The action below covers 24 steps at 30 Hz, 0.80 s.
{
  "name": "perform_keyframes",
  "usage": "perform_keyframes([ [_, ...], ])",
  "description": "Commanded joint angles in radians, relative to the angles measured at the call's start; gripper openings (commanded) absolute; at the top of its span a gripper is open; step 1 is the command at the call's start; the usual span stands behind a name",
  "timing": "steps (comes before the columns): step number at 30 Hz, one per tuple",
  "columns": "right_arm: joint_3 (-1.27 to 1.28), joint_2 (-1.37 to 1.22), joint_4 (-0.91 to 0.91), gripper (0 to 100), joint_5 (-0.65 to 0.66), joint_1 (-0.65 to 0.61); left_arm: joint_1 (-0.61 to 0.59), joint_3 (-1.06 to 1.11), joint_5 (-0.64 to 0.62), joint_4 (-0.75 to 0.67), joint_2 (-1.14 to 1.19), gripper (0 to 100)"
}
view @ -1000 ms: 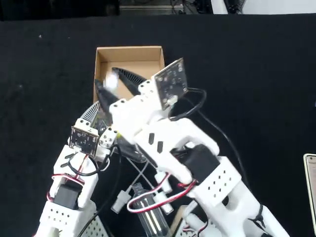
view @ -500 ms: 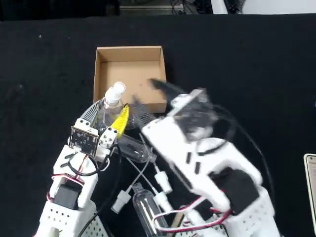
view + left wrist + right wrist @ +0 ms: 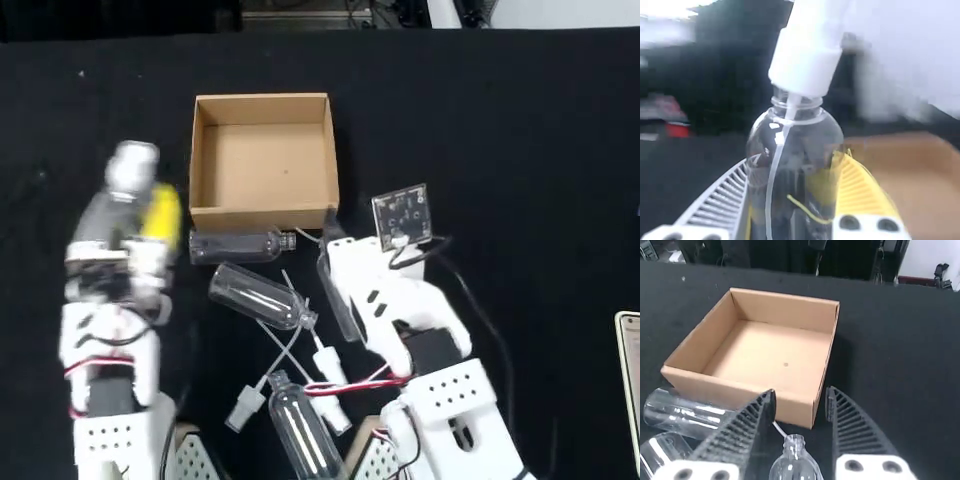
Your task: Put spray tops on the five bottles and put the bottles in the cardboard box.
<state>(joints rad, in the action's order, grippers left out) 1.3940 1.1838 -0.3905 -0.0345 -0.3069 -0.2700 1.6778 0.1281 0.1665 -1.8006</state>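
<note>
High view: left claw (image 3: 132,195) sits at 9 o'clock of the cardboard box (image 3: 262,216), just beside its left wall (arm is smeared there, so take the pose loosely). Left wrist view is clearer. The claw is clamped on the capped bottle (image 3: 792,145), with the body pinched between the grey and yellow fingers. The spray top (image 3: 807,55) is on the neck and its tube runs down inside; can't tell if it's fully seated.

Long axis runs straight out of the claw, cap end leading, toward roughly 12 o'clock. That's parallel to the box's left wall, not aimed into it.

Key relation: the box opening lies at about 3 o'clock from the held bottle, with the wall between. My read is the drop comes next. It needs a swing toward 3 o'clock, high enough to clear the rim. Right arm is plainly the nearer one. None of the five is boxed yet.

At 6 o'clock of the box, bare bottles lie on the worktop (image 3: 520,150):
- the front-wall bottle (image 3: 235,245), neck to 3 o'clock
- the diagonal bottle (image 3: 258,295), neck to 4 o'clock
- the near bottle (image 3: 300,430), neck to 11 o'clock

Loose tops (image 3: 243,408) lie among them.

Right claw (image 3: 800,394) sits off the box's front-right corner, fingers partly open, gripping nothing. An uncapped neck (image 3: 795,444) lies between them, mouth toward the box.
</note>
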Motion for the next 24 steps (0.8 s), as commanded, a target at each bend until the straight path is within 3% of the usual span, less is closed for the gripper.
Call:
perform_keyframes([
  [1,0.005,0.027,0.048,13.8,-0.009,0.028,-0.186,0.022,0.0,-0.101,-0.008,4],
  [5,0.025,0.028,0.051,13.8,-0.009,0.025,-0.272,0.025,0.006,-0.104,0.046,4],
  [8,0.027,0.028,0.049,13.8,-0.009,0.025,-0.337,0.03,0.006,-0.184,0.127,4],
  [13,0.03,0.022,0.048,13.8,-0.009,0.025,-0.421,0.03,0.0,-0.494,0.373,4],
  [24,0.047,0.028,0.051,13.8,-0.009,0.025,-0.432,0.002,0.008,-1.086,1.085,4],
])
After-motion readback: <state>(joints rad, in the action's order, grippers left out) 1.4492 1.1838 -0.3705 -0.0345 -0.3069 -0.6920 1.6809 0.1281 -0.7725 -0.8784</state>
